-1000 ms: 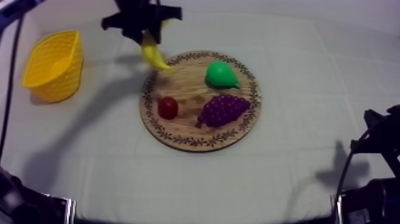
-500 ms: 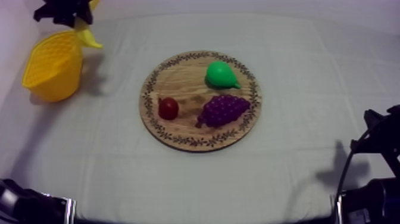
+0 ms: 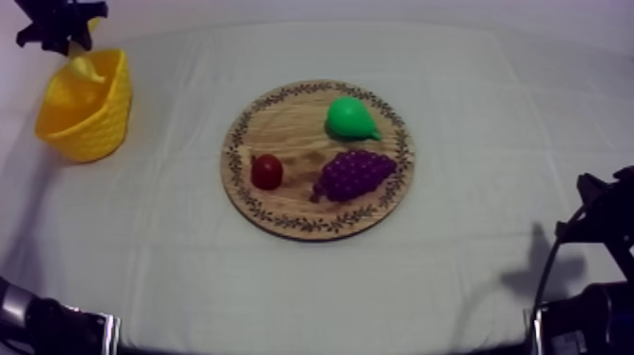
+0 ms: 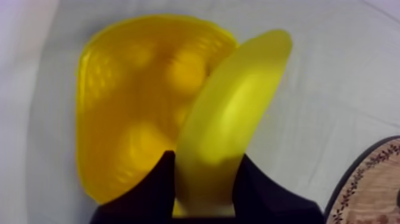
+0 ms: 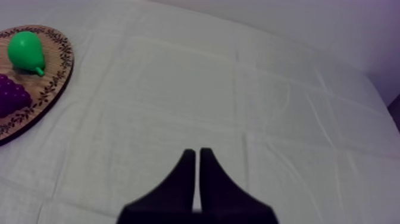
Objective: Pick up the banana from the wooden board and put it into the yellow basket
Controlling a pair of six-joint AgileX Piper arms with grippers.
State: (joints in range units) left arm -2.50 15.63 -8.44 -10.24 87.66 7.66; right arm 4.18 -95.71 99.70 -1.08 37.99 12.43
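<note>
Banana [image 4: 232,119] hangs pinched between the 2 black fingers of the left gripper [image 3: 61,28], above the yellow basket [image 3: 90,127] at the far left corner of the table [image 3: 472,274] (its lower end over the basket's opening). The right gripper [image 5: 197,156] is pressed together above bare cloth near the right edge. A pear [image 3: 349,118], grapes [image 3: 354,173] and a small red fruit [image 3: 267,171] lie on the wooden board [image 3: 283,219].

Yellow banana [image 4: 229,119] aloft over the yellow basket [image 4: 122,125]
</note>
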